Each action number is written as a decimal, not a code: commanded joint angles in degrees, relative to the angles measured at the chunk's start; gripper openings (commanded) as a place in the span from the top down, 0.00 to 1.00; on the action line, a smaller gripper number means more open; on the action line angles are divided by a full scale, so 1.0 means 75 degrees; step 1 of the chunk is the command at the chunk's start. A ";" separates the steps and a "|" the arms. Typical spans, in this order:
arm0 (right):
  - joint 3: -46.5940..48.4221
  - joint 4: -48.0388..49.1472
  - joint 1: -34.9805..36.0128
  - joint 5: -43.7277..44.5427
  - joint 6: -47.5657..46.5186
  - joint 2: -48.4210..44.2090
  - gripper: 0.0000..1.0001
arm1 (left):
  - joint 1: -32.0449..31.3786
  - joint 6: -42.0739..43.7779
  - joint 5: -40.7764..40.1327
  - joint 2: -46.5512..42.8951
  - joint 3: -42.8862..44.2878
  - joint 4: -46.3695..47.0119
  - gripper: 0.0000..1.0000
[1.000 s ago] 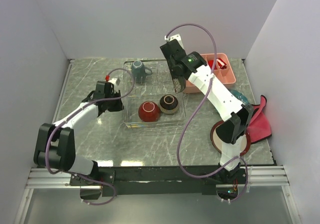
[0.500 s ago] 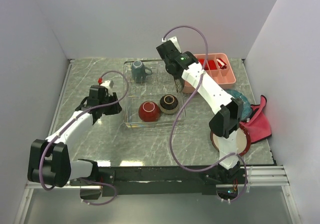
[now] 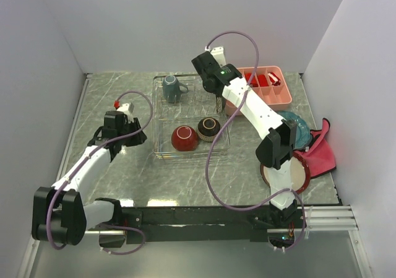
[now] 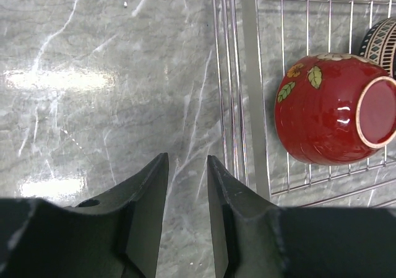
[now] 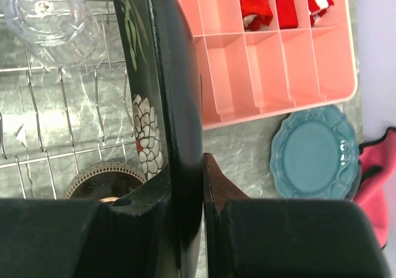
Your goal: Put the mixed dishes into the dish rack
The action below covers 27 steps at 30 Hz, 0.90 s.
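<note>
The right gripper [image 5: 185, 169] is clamped on the black floral square plate [image 5: 145, 123], one finger on each face. The plate stands on edge between them, its flowered side turned toward the dish rack [image 3: 162, 120]. The right arm reaches far forward and to the left, its wrist bent down over the rack's far right corner, just beside the pink plastic tray [image 5: 266, 61]. Whether the plate's lower edge touches the wires cannot be told.

The left gripper [image 4: 185, 185] holds nothing. Its fingers [image 4: 151, 197] stand a narrow gap apart with bare marble table [image 4: 93, 73] showing between them. It sits low over the table just outside the rack's left wall, with the left arm stretched forward from its base.

Inside the rack, the red bowl [image 4: 331, 111] sits upside down near the front, and the small dark patterned bowl [image 3: 209, 128] is just beside it. The grey-blue mug [image 3: 171, 89] stands at the far left, and the clear glass [image 5: 46, 12] rests on the wires at the far end. Two dishes lie out on the table to the right — the teal scalloped plate [image 5: 315, 151], near the tray, and the red-rimmed cream round plate [image 3: 297, 173], partly hidden behind the right arm.
</note>
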 commanded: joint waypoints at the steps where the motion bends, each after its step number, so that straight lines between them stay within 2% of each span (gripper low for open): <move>1: 0.0055 -0.0107 -0.0067 0.1171 0.0746 -0.0654 1.00 | 0.0078 -0.0068 0.0157 -0.0423 -0.0126 0.0338 0.63; 12: 0.0242 -0.0295 -0.0067 0.0995 0.1063 0.0096 1.00 | 0.0148 -0.0115 0.0310 -0.0072 0.0190 0.0197 0.64; 20: 0.0582 0.0149 -0.0067 0.0468 0.0292 0.0600 0.99 | 0.0148 -0.0127 0.0392 -0.0001 0.0097 0.0279 0.63; 21: 0.0617 0.0185 -0.0044 0.0467 0.0244 0.0624 0.87 | 0.0148 -0.0127 0.0380 -0.0001 0.0096 0.0267 0.63; 23: 0.0699 0.0302 0.0026 0.0420 0.0045 0.0589 0.71 | 0.0148 -0.0150 0.0427 0.0022 0.0096 0.0290 0.63; 24: 0.0711 0.0360 0.0038 0.0409 -0.0026 0.0554 0.53 | 0.0160 -0.0162 0.0439 0.0022 0.0085 0.0314 0.63; 27: 0.0734 0.0478 0.0155 0.0292 -0.0213 0.0320 0.30 | 0.0160 -0.0197 0.0509 0.0057 0.0038 0.0431 0.63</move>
